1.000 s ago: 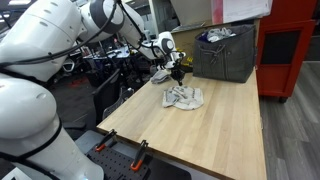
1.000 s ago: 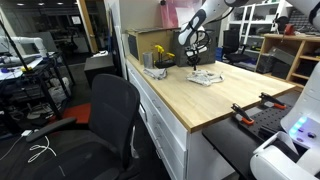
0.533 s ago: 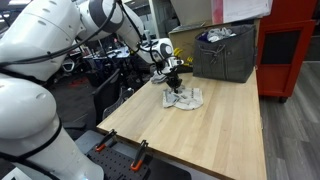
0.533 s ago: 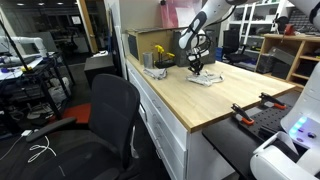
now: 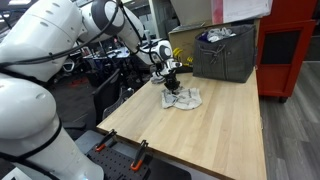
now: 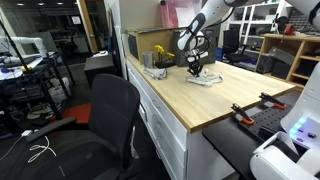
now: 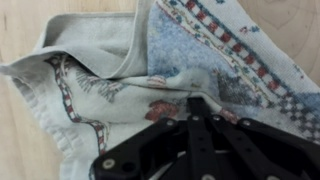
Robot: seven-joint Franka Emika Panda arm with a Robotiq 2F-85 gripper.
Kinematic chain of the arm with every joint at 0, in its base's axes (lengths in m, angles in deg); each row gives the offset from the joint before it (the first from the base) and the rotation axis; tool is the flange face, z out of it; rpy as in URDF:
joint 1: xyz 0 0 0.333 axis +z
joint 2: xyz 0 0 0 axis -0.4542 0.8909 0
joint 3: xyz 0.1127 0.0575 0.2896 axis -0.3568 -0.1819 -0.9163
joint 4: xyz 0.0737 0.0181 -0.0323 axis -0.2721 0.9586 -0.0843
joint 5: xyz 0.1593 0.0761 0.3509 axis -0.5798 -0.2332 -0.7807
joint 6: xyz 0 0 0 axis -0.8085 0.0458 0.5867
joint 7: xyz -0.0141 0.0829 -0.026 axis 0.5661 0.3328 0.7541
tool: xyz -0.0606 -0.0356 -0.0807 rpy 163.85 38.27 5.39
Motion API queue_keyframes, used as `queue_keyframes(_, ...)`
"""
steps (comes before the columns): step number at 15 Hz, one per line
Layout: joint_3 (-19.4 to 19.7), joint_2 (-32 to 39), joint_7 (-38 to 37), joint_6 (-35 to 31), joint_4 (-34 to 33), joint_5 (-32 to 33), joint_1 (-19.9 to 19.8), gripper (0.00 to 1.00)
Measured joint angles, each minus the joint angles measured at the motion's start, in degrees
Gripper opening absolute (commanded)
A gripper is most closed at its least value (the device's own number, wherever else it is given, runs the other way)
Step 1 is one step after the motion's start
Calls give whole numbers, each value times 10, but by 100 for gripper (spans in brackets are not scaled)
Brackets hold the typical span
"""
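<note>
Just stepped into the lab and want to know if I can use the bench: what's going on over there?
The robot arm's gripper is down on a crumpled patterned cloth lying on the wooden table. Its jaws are shut, tips against a bunched fold; whether they pinch it is unclear. A grey bin stands behind.

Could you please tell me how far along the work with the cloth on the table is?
Done: the gripper is down at the cloth, shut jaws against a bunched fold. In hand: pushing at the cloth with shut jaws, clearest in the wrist view. Left: the cloth lies crumpled on the table, not yet lifted or spread.
</note>
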Motion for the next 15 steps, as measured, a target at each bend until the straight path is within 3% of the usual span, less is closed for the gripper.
queue_keyframes(6,-30,-4,37,5,0,-25,-24,0)
queue_keyframes(15,61,-21,-145,16,22,-17,3,0)
